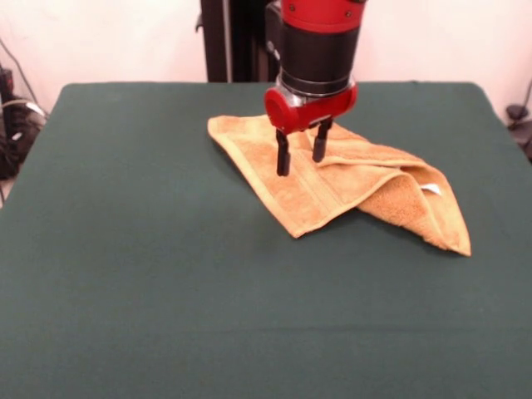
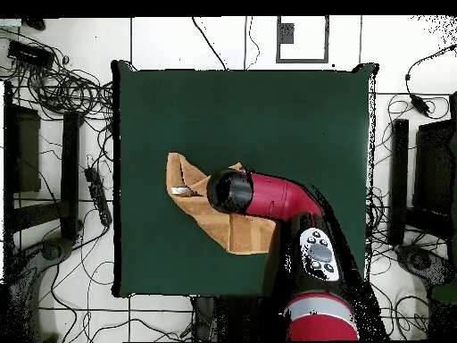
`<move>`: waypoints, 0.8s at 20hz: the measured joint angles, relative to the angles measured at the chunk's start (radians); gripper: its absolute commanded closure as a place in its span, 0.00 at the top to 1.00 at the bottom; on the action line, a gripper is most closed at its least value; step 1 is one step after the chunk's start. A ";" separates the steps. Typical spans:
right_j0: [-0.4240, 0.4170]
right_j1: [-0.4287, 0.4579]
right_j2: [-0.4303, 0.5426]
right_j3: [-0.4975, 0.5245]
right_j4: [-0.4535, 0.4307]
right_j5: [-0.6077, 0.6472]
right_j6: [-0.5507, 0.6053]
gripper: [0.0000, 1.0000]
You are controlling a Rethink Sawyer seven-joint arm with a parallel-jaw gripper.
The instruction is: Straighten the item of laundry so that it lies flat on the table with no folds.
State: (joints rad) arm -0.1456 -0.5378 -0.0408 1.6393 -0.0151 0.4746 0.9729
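The arm reaches straight down, its claw (image 1: 301, 158) parted narrowly and empty, tips just over the one towel (image 1: 332, 187). The towel lies crumpled beneath and to the claw's side on the green surface (image 1: 166, 291). Overhead, the arm hides the claw and the towel's middle.

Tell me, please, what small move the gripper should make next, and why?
Probably lower the gripper a little and close on the towel layer beneath it. Its fingers are open and hang just above the folded towel, holding nothing. The towel lies doubled on the table, with a raised fold beside the white tag, so a layer must be gripped before it can be pulled flat.
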 measured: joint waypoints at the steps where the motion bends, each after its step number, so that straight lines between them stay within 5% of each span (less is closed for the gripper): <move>1: 0.000 0.000 0.000 -0.001 -0.003 0.000 0.000 1.00; 16: -0.011 0.069 0.002 -0.024 -0.065 0.000 0.000 1.00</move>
State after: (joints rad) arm -0.1569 -0.4691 -0.0388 1.6150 -0.0800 0.4746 0.9729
